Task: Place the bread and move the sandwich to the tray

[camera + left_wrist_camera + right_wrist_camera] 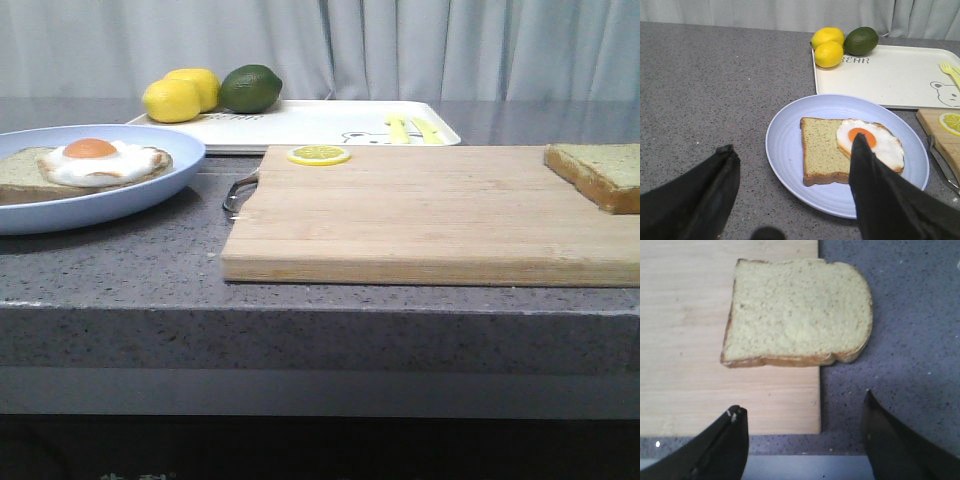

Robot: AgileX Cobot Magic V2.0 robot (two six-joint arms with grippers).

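The bread [796, 312] lies on the right edge of the cutting board [700, 340], just ahead of the right gripper [805, 440], jaws wide apart. The left gripper [792, 195], jaws spread, hangs over the sandwich [840, 150] on its blue plate [785, 145].

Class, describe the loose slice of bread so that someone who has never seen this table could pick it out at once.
Find the wooden cutting board on the grey counter, then go to its far right corner. The bread lies flat there, partly overhanging the board's edge. Unlike the slice on the blue plate, it carries no fried egg.
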